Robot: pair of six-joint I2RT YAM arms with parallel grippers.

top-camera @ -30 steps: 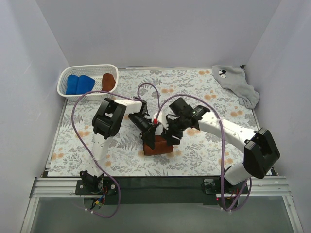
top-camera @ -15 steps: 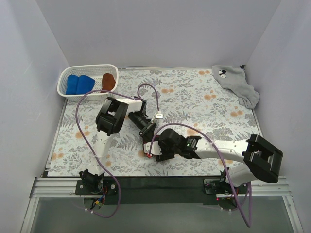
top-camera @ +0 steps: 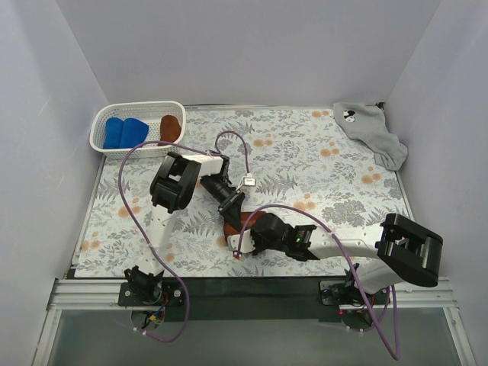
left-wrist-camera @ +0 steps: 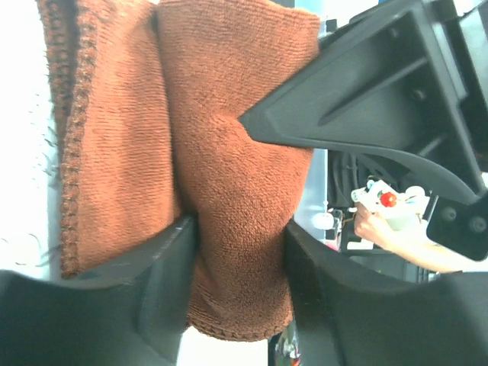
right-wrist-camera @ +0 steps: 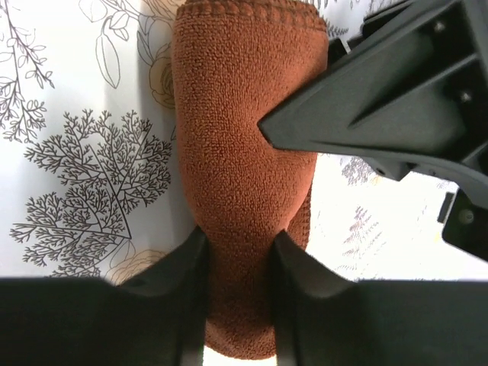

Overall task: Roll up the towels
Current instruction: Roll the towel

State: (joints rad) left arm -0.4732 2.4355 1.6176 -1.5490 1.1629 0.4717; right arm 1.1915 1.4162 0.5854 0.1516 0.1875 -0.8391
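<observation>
Both pincers grip the rust-brown terry towel: the left pincer reaches it from behind, the right pincer from the right. It sits bunched on the floral bench near the front edge, mid-width, with open room behind and to the right. A white perforated plastic basket at the far-left corner holds bright blue rolled towels and a rust roll. A light grey towel lies crumpled far right.

From the left wrist, the left pincer squeezes a thick fold of the towel, whose long axis runs straight away from the fingers.

From the right wrist, the right pincer clamps the towel's near end. The length stretches ahead, with bare bench on its left, so any further rolling likely turns about this axis.
</observation>
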